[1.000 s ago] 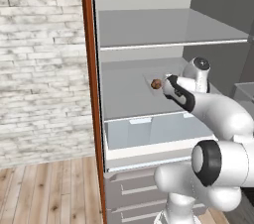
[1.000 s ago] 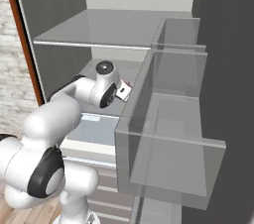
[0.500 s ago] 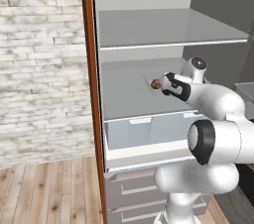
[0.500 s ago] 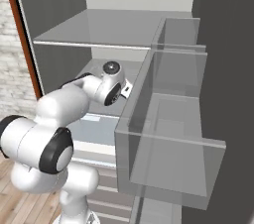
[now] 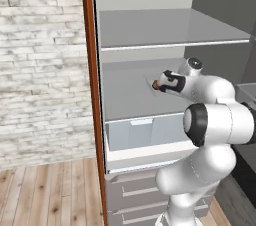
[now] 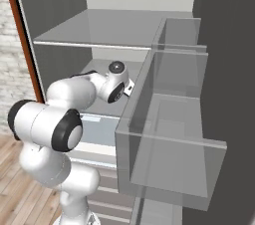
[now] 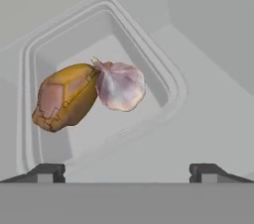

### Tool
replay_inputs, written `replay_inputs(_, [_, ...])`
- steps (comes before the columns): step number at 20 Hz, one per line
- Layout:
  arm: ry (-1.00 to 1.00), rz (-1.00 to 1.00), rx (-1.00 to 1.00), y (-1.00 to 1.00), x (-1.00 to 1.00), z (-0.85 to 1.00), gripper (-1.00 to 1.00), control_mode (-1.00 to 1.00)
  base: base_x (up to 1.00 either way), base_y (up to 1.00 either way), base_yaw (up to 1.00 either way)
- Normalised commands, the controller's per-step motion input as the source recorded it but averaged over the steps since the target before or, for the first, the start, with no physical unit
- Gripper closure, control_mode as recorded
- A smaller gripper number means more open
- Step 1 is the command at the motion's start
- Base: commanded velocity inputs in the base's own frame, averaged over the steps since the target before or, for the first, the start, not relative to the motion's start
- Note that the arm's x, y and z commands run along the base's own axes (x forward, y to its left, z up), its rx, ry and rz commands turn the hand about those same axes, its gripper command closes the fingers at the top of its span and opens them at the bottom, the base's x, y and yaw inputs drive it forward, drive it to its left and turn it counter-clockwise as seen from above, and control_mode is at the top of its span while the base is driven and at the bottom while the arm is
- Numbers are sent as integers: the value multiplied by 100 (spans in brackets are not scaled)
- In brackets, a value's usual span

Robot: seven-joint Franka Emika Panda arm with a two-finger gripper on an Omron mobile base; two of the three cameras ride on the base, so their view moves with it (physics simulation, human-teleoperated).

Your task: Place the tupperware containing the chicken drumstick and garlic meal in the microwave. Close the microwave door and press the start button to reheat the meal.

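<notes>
The tupperware [image 7: 174,85] lies just ahead of my gripper [image 7: 127,171] in the hand view, a shallow whitish container with rounded corners. Inside it rest a brown chicken drumstick [image 7: 64,97] and a pale garlic bulb [image 7: 122,85], touching each other. My fingertips [image 7: 47,171] stand wide apart at the container's near rim, open, with nothing between them. In the left base view the tupperware [image 5: 152,81] sits on the middle fridge shelf with my gripper [image 5: 164,83] right beside it. The microwave and its door are out of view.
A glass shelf [image 5: 170,29] spans above the container, and a pale drawer [image 5: 145,132] sits below its shelf. Clear door bins [image 6: 169,139] stand close on the right. A brown vertical edge [image 5: 92,95] and a brick wall [image 5: 40,70] lie to the left.
My arm has reached further into the fridge, bringing the gripper up to the tupperware on the middle shelf. The jaws have stayed open.
</notes>
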Motion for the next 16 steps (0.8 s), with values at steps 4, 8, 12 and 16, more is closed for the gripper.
replay_inputs(4, [2, 0, 2, 0, 35, -31, -100, -100, 0, 0, 0])
replay_inputs(8, [0, 0, 3, 0, 34, -23, -100, -100, 0, 0, 0])
replay_inputs(12, [2, 0, 3, 0, 29, -29, -100, -100, 0, 0, 0])
replay_inputs(16, [4, 0, 0, 0, 28, -29, -100, -100, 0, 0, 0])
